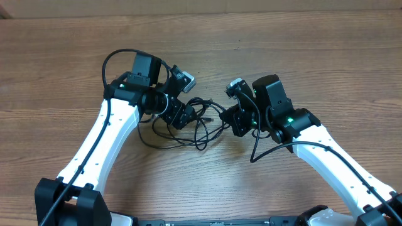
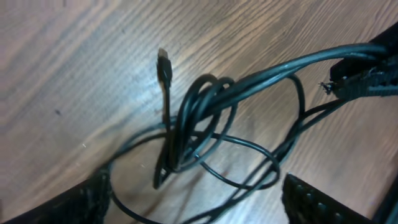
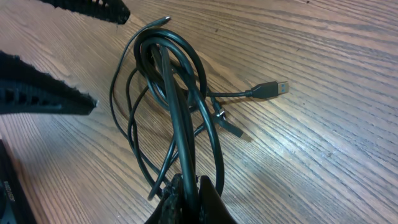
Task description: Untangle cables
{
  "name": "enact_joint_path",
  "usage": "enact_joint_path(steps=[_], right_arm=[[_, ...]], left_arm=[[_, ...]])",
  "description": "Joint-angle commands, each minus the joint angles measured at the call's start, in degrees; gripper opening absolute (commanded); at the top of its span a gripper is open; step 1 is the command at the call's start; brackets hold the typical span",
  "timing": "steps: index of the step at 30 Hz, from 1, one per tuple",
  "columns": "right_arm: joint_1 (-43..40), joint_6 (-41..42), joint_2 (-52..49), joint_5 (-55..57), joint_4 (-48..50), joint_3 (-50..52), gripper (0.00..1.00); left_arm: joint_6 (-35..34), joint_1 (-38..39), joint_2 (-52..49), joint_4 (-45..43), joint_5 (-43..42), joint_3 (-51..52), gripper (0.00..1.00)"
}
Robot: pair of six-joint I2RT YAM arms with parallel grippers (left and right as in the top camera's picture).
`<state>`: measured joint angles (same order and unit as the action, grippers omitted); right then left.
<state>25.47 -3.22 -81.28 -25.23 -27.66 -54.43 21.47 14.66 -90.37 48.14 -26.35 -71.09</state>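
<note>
The cables [image 1: 202, 123] are thin black cords looped into one loose knot in the middle of the wooden counter [image 1: 314, 44], between my two tools. A silver-tipped USB plug [image 3: 278, 86] hangs in the air just beside the loops, and a smaller plug end [image 2: 163, 60] pokes out of them. My right tool [image 3: 186, 198] is clamped on several strands, which hang slack, while my left tool [image 1: 187, 117] stands wide just beside the knot, holding nothing.

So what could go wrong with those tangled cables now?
The right gripper pinches several strands of the cables together, so pulling may tighten the knot. The left gripper is open on either side of the bunched loops; closing there could grab many strands instead of one. The loose USB plug might snag in a loop.
</note>
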Motion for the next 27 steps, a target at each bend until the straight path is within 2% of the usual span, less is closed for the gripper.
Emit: enact_joint_path(steps=[1,5,8,16,21,27], right_arm=[[-0.42,-0.07,0.02,0.11,0.33,-0.92,0.04],[-0.42,-0.07,0.02,0.11,0.37,-0.92,0.04],[-0.42,-0.07,0.02,0.11,0.35,-0.92,0.04],[-0.42,-0.07,0.02,0.11,0.37,-0.92,0.04],[-0.42,-0.07,0.02,0.11,0.39,-0.92,0.04],[-0.42,-0.04,0.02,0.11,0.37,-0.92,0.04]], left_arm=[[6.25,0.22,-0.39,-1.18,-0.28,-0.22,0.86],[7.85,0.46,-0.39,-5.03,-0.72,1.75,0.89],[10.21,0.72,-0.39,-6.36,-0.68,3.61,0.87],[10.05,0.74,-0.39,-10.93,-0.72,8.00,0.80],[9.79,0.76,-0.44,-14.64,-1.38,9.49,0.68],[9.81,0.76,-1.46,-15.56,-5.29,9.62,0.68]])
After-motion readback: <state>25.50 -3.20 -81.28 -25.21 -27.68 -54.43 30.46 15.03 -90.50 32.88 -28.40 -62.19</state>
